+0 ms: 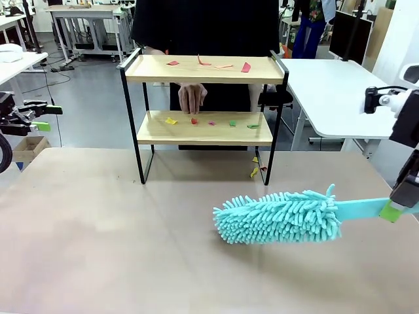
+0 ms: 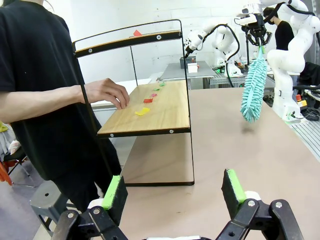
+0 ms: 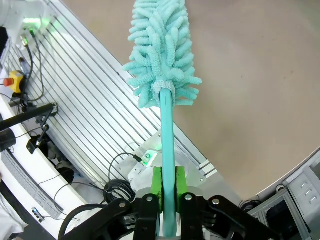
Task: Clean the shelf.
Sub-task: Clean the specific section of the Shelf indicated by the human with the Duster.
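Right gripper [image 3: 168, 181] clamped tight on duster [image 1: 278, 217] handle, head off the table [image 1: 98, 248], ready to sweep; left gripper [image 2: 172, 191] spread wide, holding nothing. Shelf [image 1: 196, 77] stood at table's far side (paper scraps [image 1: 196, 121] on both boards).

Two-tier shelf [image 1: 150, 69]: light wooden boards in thin black frame, upright at far side of desk [image 1: 98, 229], small coloured scraps [image 1: 246, 67] strewn over both boards.

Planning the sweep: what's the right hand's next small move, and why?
Probably lift the duster toward the shelf, top board first: the right hand is shut on its handle, scraps lie on both boards, and a person's hand is at the lower one.
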Robot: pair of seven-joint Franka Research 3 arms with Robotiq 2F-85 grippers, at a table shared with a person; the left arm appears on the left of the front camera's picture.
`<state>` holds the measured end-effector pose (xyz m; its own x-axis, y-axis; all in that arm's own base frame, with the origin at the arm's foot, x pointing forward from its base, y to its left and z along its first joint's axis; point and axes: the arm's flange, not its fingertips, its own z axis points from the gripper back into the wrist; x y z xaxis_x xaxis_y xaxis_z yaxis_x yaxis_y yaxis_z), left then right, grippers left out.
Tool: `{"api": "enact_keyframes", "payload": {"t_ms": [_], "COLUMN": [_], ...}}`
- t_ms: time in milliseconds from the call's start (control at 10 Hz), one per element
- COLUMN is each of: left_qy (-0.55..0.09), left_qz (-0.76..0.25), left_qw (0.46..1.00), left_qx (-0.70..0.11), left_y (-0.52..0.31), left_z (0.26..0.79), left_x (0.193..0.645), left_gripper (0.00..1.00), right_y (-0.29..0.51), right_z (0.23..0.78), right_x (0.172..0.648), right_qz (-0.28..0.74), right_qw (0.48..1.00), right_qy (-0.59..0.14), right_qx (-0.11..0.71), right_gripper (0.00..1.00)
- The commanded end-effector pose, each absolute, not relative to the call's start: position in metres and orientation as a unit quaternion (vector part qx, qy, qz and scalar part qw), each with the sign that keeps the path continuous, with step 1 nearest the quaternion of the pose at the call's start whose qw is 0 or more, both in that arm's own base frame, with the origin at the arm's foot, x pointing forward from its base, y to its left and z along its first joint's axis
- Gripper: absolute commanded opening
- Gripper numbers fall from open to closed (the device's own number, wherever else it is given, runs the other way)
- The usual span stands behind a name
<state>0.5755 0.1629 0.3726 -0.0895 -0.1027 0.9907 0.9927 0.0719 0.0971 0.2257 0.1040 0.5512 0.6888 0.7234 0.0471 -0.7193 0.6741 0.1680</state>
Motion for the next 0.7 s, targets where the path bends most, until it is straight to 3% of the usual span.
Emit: {"api": "enact_keyframes", "payload": {"t_ms": [0,400,600], "left_qy": [-0.514,-0.514,-0.514], "left_qz": [-0.534,-0.534,-0.534], "left_qw": [0.516,0.516,0.516], "left_qx": [-0.429,-0.429,-0.429], "left_y": [0.163,0.163,0.163], "left_z": [0.375,0.375,0.375], "left_x": [0.573,0.573,0.573], "left_gripper": [1.0,1.0,1.0], "right_y": [0.122,0.166,0.196], "right_z": [0.576,0.595,0.587], "right_x": [0.228,0.229,0.219], "right_qz": [0.382,0.309,0.253], "right_qw": [0.916,0.923,0.931], "right_qy": [-0.005,-0.045,-0.101], "right_qx": [0.127,0.224,0.244], "right_gripper": [0.14,0.14,0.14]}}
